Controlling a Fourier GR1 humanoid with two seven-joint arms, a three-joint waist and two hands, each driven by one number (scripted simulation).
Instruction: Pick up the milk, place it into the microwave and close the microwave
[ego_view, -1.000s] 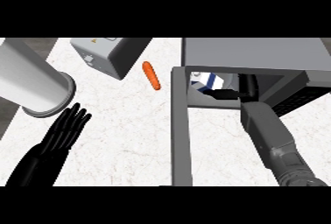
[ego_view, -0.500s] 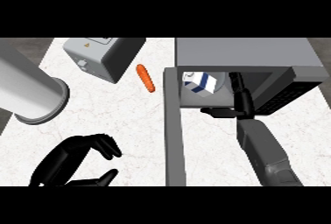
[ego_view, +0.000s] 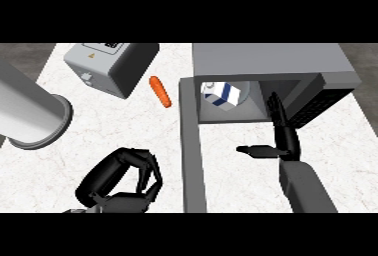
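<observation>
I see the milk (ego_view: 221, 94) sitting inside the microwave (ego_view: 266, 60), toward its left wall. My right hand (ego_view: 280, 135) is just right of the milk, apart from it, fingers straight, thumb out. Left of the microwave, my left hand (ego_view: 122, 175) is curled, holding nothing.
</observation>
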